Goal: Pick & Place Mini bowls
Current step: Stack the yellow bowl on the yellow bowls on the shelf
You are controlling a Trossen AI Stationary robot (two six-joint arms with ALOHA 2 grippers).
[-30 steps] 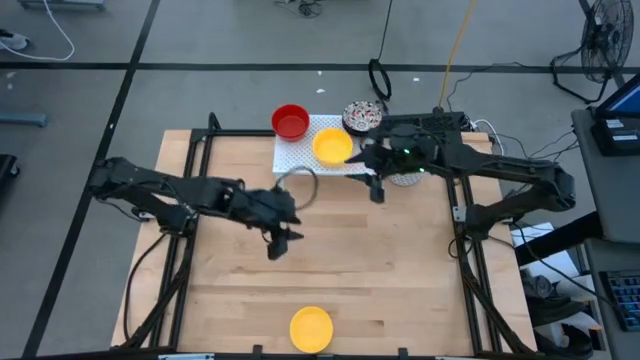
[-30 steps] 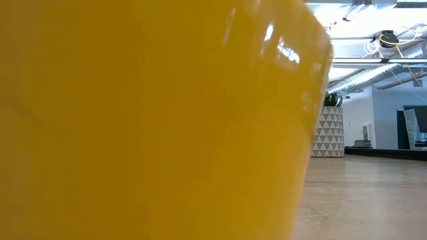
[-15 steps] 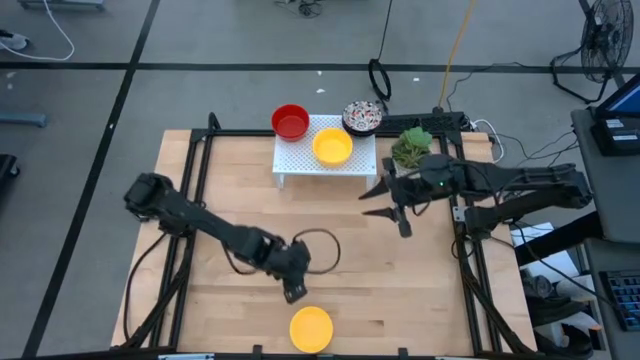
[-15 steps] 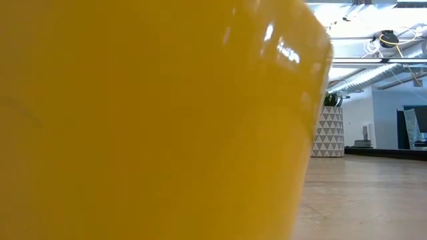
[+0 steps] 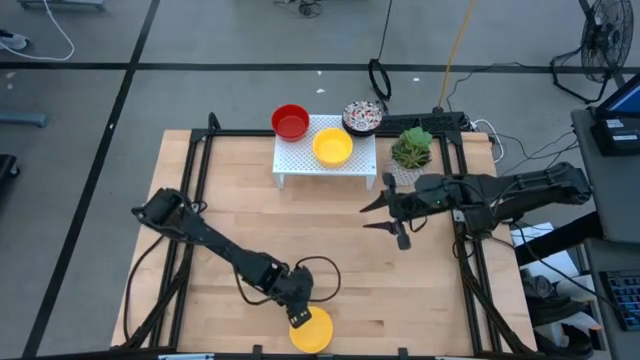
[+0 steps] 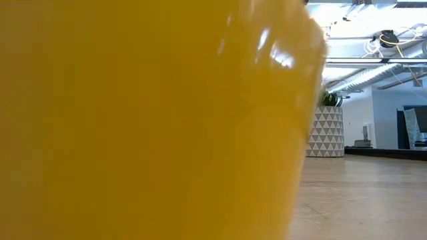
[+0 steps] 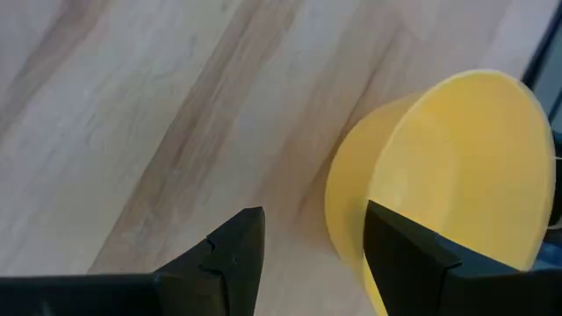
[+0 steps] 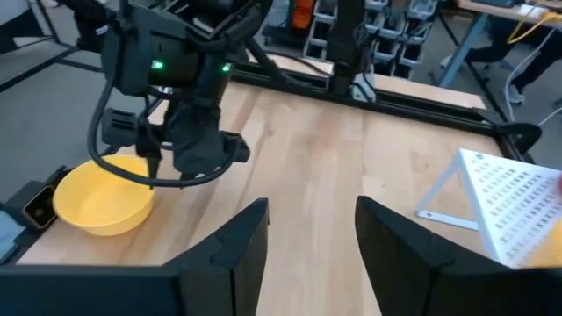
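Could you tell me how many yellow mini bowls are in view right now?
2. One yellow bowl sits on the white rack at the table's far side; the other yellow bowl is at the near edge, by the left tool. None appear hidden.

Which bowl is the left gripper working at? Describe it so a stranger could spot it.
On the table, look at the near edge, far from the rack. The yellow bowl there sits alone, the left gripper at its rim; the other yellow bowl is on the rack.

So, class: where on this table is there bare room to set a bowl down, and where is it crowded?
Free: the wide bare wood between the rack and the near yellow bowl, and the table's left half. Crowded: the rack top with a yellow bowl, flanked by the red bowl and speckled bowl; the plant.
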